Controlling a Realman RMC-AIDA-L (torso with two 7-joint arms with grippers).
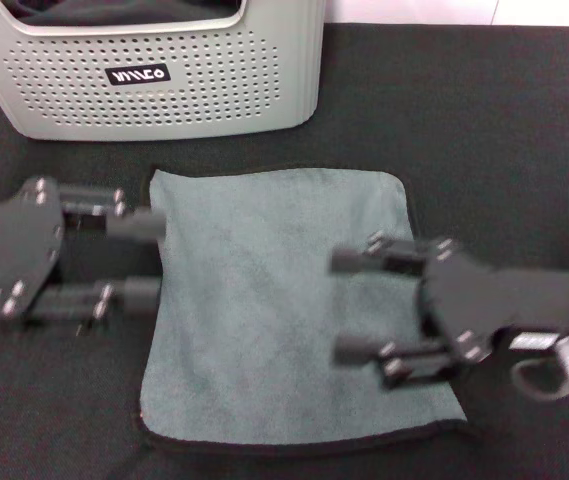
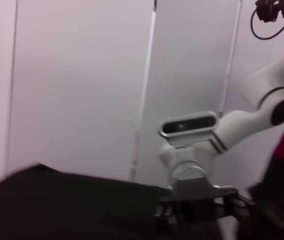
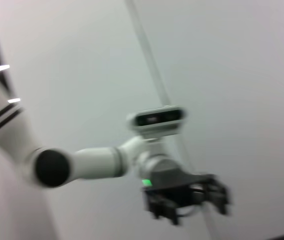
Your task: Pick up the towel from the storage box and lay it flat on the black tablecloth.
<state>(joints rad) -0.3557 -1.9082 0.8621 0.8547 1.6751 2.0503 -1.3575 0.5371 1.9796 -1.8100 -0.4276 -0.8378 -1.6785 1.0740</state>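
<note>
Left gripper (image 1: 144, 258), fingers spread and empty, sits at the left edge of one towel (image 1: 279, 300). The towel lies flat mid-cloth on the black tablecloth (image 1: 484, 130), before one storage box (image 1: 164, 80). Right gripper (image 1: 349, 305), also spread, hovers over the towel's right half.

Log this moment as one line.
grey-green plush towel: flat on black tablecloth | left claw: open, at towel's edge | right claw: open, above towel | light-grey perforated storage box: behind
</note>
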